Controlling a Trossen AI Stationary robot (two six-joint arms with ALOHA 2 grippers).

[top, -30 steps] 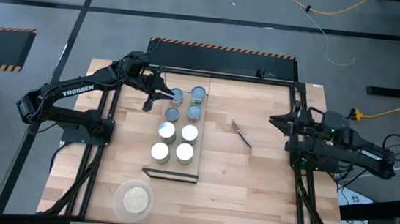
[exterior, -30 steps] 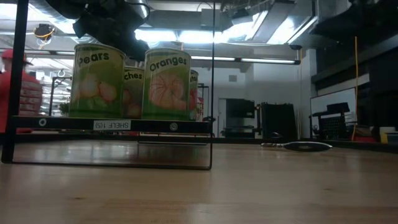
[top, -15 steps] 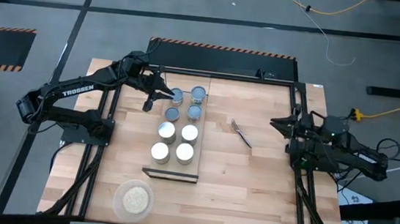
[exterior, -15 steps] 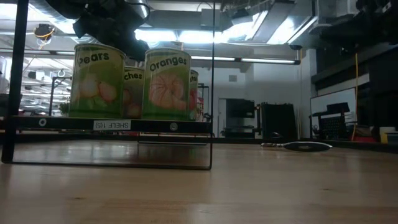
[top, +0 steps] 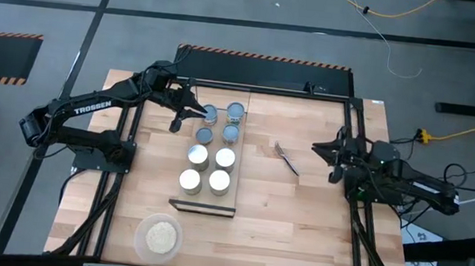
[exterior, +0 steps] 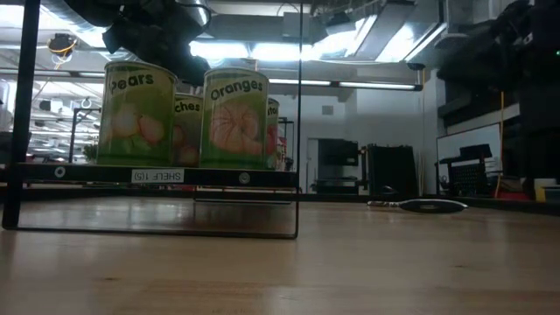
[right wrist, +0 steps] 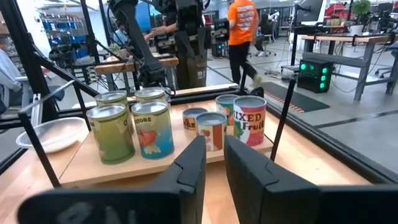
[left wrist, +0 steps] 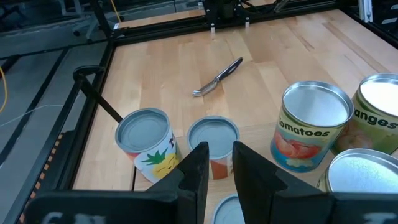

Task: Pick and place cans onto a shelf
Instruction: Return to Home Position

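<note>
Cans (top: 213,145) on shelf (top: 237,164)

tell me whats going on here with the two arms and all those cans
A two-arm robot is stocking fruit cans on a wooden shelf. Eight cans already stand on it in two rows, including the Pears can and the Oranges can. The left gripper hovers by the small cans at the shelf's far end, fingers nearly shut and holding nothing. The right gripper is moving down, empty, at the table's right side, near a utensil lying on the tabletop.
</note>
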